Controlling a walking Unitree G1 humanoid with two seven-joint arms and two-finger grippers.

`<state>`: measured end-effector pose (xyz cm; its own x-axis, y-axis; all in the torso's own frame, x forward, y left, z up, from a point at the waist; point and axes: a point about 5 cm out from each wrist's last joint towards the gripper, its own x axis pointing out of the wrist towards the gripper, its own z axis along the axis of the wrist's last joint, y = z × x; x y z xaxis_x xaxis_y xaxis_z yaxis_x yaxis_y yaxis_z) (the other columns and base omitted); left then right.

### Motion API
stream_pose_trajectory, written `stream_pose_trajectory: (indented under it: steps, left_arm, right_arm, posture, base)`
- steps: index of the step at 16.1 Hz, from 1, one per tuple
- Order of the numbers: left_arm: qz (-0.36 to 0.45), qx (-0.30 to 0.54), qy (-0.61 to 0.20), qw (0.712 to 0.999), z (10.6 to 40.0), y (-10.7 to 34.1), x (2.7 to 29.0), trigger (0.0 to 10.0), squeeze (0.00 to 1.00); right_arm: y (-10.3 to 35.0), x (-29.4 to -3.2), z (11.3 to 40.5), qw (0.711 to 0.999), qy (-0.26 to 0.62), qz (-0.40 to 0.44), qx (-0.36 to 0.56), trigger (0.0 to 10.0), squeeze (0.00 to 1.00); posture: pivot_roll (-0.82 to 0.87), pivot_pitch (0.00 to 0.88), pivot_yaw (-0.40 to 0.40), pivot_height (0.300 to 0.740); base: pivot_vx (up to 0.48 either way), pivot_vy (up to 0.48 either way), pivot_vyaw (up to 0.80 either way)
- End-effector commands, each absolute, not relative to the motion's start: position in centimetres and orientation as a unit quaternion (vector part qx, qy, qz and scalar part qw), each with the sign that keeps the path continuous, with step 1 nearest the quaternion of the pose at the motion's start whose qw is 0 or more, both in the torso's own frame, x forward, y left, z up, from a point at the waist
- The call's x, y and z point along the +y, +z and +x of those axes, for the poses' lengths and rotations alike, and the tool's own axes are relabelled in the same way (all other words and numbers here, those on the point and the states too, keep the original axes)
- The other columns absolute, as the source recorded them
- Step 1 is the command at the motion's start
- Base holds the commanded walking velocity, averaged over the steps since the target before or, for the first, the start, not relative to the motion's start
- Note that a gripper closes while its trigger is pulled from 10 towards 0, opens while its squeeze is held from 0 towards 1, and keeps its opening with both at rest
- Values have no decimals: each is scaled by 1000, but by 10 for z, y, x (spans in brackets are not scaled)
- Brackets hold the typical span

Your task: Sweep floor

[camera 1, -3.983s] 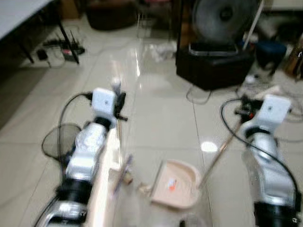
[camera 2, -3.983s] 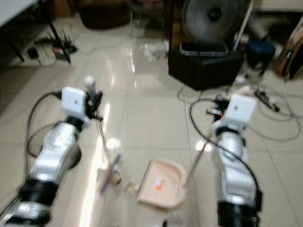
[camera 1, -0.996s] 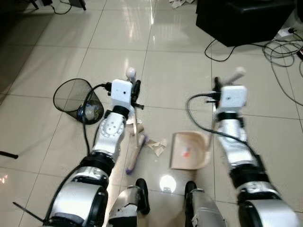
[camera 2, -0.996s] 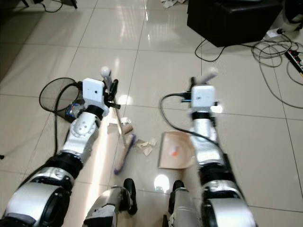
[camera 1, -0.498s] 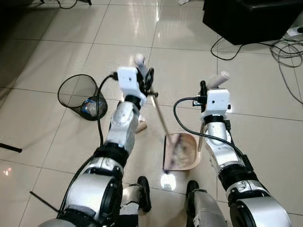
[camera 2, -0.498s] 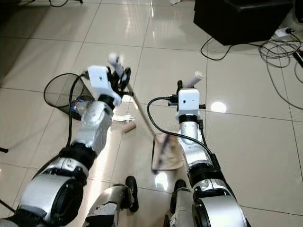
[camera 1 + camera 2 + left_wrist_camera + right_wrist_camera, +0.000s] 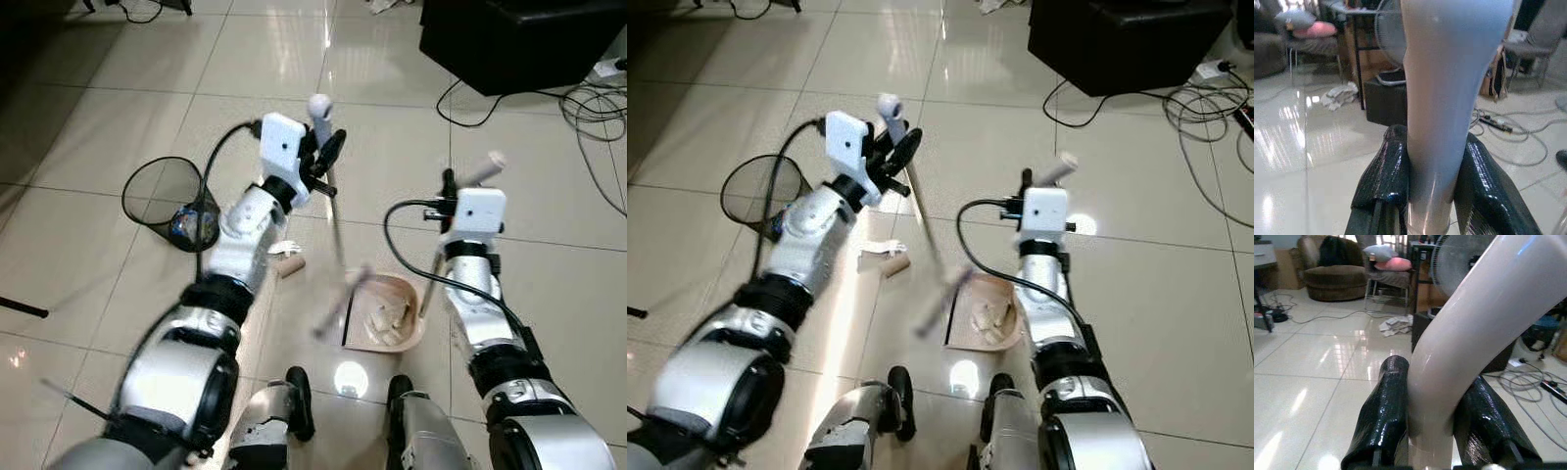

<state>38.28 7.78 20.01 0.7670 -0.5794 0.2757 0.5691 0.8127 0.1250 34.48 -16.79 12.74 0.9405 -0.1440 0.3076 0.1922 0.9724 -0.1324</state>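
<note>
My left gripper (image 7: pixel 323 149) is shut on the pale handle of a broom (image 7: pixel 1440 122). The broom slants down to its blurred purple head (image 7: pixel 338 302), just left of the dustpan. My right gripper (image 7: pixel 453 188) is shut on the long beige handle (image 7: pixel 1459 347) of the dustpan (image 7: pixel 412 338), which rests on the tiles in front of my feet. Several pale scraps (image 7: pixel 385 317) lie inside the pan. A cardboard roll (image 7: pixel 290 265) and a paper scrap (image 7: pixel 282 248) lie on the floor left of the pan.
A black wire bin (image 7: pixel 162 201) with litter in it stands on the left. A black box (image 7: pixel 509 39) and loose cables (image 7: pixel 588 98) are at the back right. My feet (image 7: pixel 284 411) are at the bottom edge. A dark rod (image 7: pixel 20 306) lies far left.
The left gripper has swung down and to the right, and the broom head has come off the dustpan to its left. Scraps now show inside the pan.
</note>
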Motion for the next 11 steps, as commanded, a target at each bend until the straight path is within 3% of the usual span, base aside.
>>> stream_pose_trajectory:
  steps: [1, 4, 6, 9, 11]
  left_arm:
    - [40, -179, -319, 930, 384, 212, 80, 10000, 0]
    - [76, -192, -310, 928, 391, 229, 96, 10000, 0]
    - [93, -168, -276, 942, 391, 218, 124, 10000, 0]
    - [58, -116, -168, 977, 380, 183, 175, 10000, 0]
    - [44, -105, -137, 984, 368, 172, 192, 10000, 0]
  right_arm:
    - [127, -172, 341, 981, -92, -77, -155, 10000, 0]
    - [133, -182, 338, 978, -109, -58, -171, 10000, 0]
    - [149, -188, 333, 973, -114, -39, -197, 10000, 0]
    - [188, -193, 329, 972, -110, 11, -207, 10000, 0]
    - [213, -194, 327, 971, -103, 27, -216, 10000, 0]
  posture:
    - [68, 219, 154, 740]
    - [59, 195, 155, 740]
    - [36, 162, 156, 740]
    - [14, 144, 133, 740]
    - [3, 142, 117, 740]
  base:
    - [0, 0, 0]
    - [0, 0, 0]
    - [0, 0, 0]
    - [0, 0, 0]
    - [0, 0, 0]
